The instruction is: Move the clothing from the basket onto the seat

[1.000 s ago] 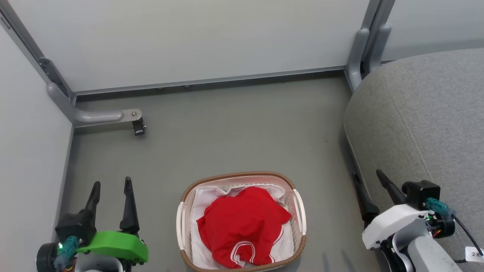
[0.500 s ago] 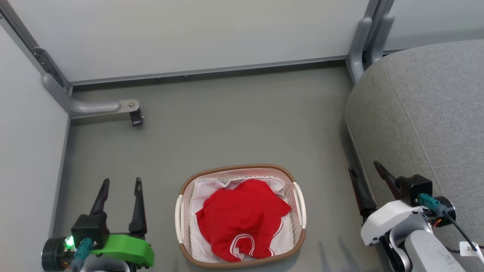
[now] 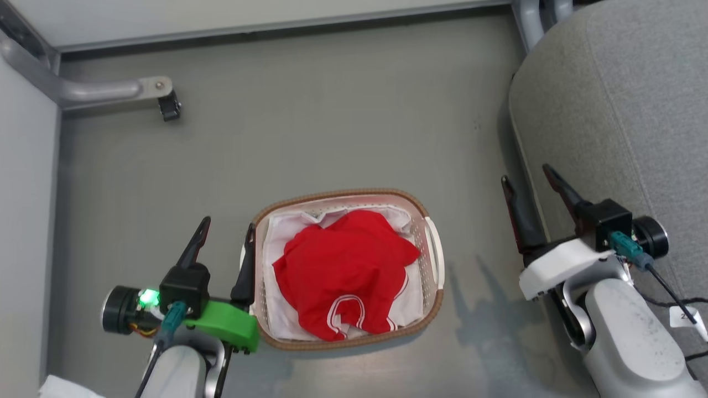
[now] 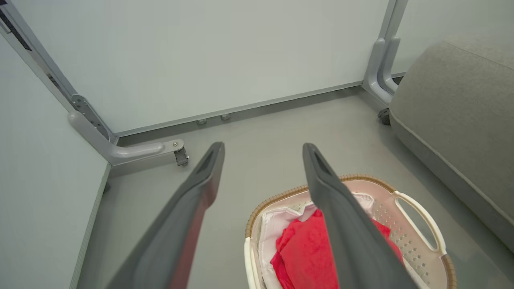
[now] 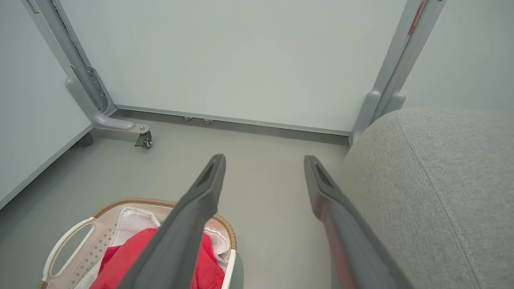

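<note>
View from the robot's head, looking down: an oval white basket [image 3: 343, 194] with a brown woven rim sits on a grey floor [image 3: 332, 110]. Heaped inside it, on a white liner [image 3: 275, 243], is the bright red clothing [image 3: 343, 265], with thin white stripes at its near edge.

The left hand [image 3: 229, 223] is open and empty, its two dark fingers spread wide. The basket is immediately to its right, and the inner finger lies right against the basket's side handle — whether the two touch cannot be told.

The right hand [image 3: 525, 172] is also open and empty, over the floor. The basket and clothing lie to its left, well apart from it. The big grey seat [image 3: 619, 110] is just to its right — the outer finger shows against the cushion's edge.

Ahead of both hands, pale wall panels [image 3: 221, 11] meet the floor, and a grey metal foot [image 3: 110, 88] sits beyond the left hand.
</note>
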Robot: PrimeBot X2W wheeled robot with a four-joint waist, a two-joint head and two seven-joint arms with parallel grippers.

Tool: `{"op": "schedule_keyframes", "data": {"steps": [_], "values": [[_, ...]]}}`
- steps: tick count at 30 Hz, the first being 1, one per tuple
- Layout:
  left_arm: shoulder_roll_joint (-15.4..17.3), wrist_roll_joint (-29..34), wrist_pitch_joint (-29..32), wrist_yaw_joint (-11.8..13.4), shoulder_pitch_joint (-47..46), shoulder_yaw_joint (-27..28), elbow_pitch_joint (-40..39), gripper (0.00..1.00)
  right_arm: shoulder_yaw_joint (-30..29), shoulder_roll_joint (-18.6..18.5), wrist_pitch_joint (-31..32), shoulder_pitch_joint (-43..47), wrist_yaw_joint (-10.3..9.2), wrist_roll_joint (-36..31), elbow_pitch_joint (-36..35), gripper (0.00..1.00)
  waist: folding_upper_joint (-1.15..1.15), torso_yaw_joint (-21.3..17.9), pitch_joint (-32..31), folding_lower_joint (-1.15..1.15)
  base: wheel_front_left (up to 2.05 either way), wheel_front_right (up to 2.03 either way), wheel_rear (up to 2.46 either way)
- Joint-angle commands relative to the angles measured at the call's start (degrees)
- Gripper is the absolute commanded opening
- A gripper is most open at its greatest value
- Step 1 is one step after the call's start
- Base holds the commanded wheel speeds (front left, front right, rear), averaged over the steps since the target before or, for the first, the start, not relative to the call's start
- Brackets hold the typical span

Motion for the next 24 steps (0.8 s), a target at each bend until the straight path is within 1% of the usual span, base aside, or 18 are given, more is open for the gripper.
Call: {"op": "schedule_keyframes", "data": {"steps": [1,6,10,14,19,24], "values": [[0.2,1.1,-0.6,-0.4,-2.5,-0.4,0.8,1.0,0.1,0.2,-0.5,-1.7,-0.02,-1.4,-0.8,1.0,0.0,-1.7,7.5,0.0,0.0,0.0,0.0],[-0.3,3.3,-1.1,-1.0,-7.3,-2.5,4.2,1.0,0.2,0.6,-1.0,-4.5,-0.02,-3.3,-2.6,1.0,0.0,-2.9,13.6,0.0,0.0,0.0,0.0],[-0.6,2.8,-0.9,-1.5,-10.6,-4.6,8.1,1.0,-0.1,1.2,-1.0,-6.2,-0.02,-3.2,-3.7,1.0,0.0,-3.8,17.6,0.0,0.0,0.0,0.0],[-0.8,3.3,-0.9,-2.0,-14.2,-7.4,13.5,1.0,-0.5,1.9,-1.0,-7.9,-0.02,-2.9,-4.6,1.0,0.0,-4.6,21.1,0.0,0.0,0.0,0.0],[0.1,4.4,-0.9,-2.3,-18.2,-11.5,21.8,1.0,-1.0,2.4,-1.0,-9.3,-0.02,-2.9,-5.1,1.0,0.0,-5.4,25.0,0.0,0.0,0.0,0.0],[0.3,4.5,-0.9,-2.3,-21.4,-13.7,28.7,1.0,-1.5,3.1,-1.0,-9.8,-0.02,-2.7,-5.5,1.0,0.0,-5.9,27.8,0.0,0.0,0.0,0.0]]}}
